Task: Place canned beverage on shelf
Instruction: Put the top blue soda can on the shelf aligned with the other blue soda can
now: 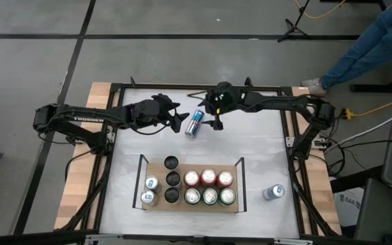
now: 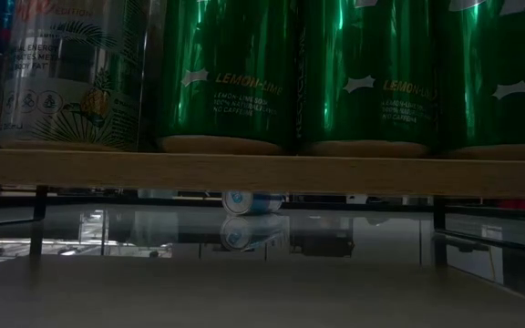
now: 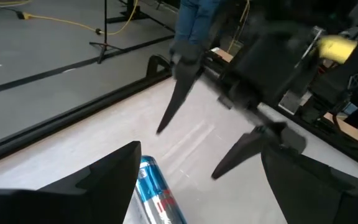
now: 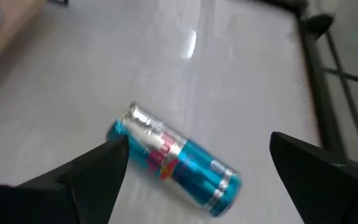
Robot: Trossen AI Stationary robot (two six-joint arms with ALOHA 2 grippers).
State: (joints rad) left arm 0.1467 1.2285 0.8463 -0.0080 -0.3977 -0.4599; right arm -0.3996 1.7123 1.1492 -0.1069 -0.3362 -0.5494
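A blue-and-silver can (image 1: 194, 123) lies on its side on the white table behind the shelf; it also shows in the right wrist view (image 4: 173, 158) and under the shelf board in the low view (image 2: 252, 200). My left gripper (image 1: 181, 120) stands open just left of the can, whose end shows beside one finger (image 3: 157, 193). My right gripper (image 1: 213, 118) hovers open just right of it, fingers spread wide (image 4: 197, 140), with the can beyond them. The shelf (image 1: 156, 167), a light-brown board with black end rails, carries several upright cans.
Green cans (image 2: 363, 73) fill the shelf's near row, with red-topped ones (image 1: 208, 178) behind and black and silver ones to the left. A loose can (image 1: 273, 192) stands on the table right of the shelf. A person's legs (image 1: 366, 44) show beyond the far right corner.
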